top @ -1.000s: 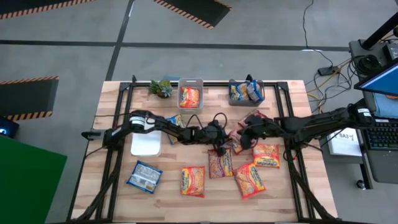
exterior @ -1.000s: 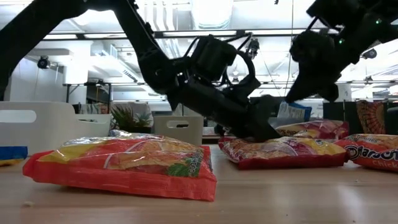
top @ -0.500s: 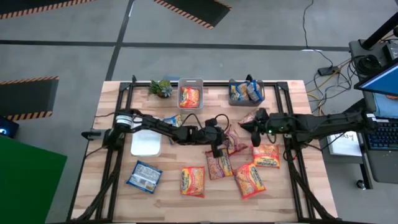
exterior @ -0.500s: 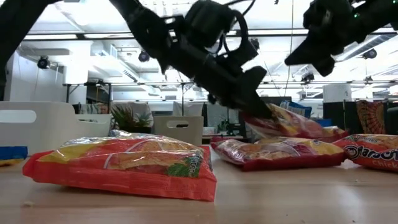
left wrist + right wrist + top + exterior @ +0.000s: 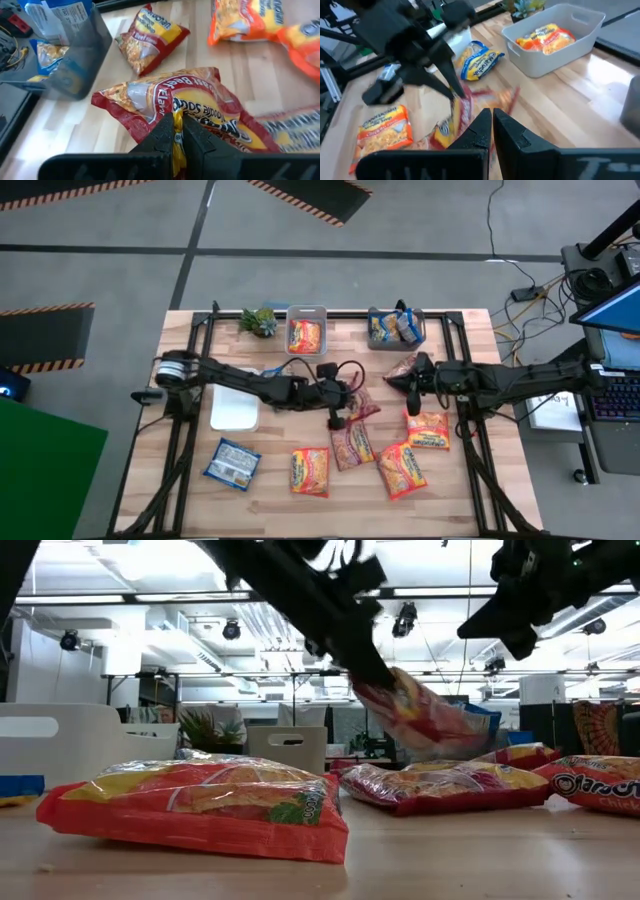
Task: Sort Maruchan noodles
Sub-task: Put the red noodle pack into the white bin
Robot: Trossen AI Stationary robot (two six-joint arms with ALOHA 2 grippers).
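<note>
Maruchan noodle packets in orange, red-pink and blue lie over the table. A red-pink packet [image 5: 200, 100] hangs from my left gripper [image 5: 178, 131], which is shut on it above the table's middle [image 5: 347, 410]; the low view shows the packet [image 5: 425, 715] clear of the wood. My right gripper [image 5: 492, 122] is shut on nothing and hovers to the right of it [image 5: 402, 380]. Another red-pink packet [image 5: 150, 35] lies flat near the grey bin [image 5: 75, 60]. My left gripper pinches the red-pink packet by one edge [image 5: 176, 111] between its two fingers. The fingers [image 5: 365, 670] slant down from the table's left side. The packet hangs tilted below and beyond them, lifted clear of the table.
At the far edge stand a white bin [image 5: 306, 330] with an orange packet, a grey bin [image 5: 396, 327] with blue packets, and a small plant [image 5: 260, 320]. A white tray [image 5: 235, 411] lies left of middle. Loose packets [image 5: 352, 444] cover the near half.
My left gripper has risen, still shut, and tipped, taking the red-pink packet off the table until it hangs clear. My right gripper first rose, then moved only slowly.
</note>
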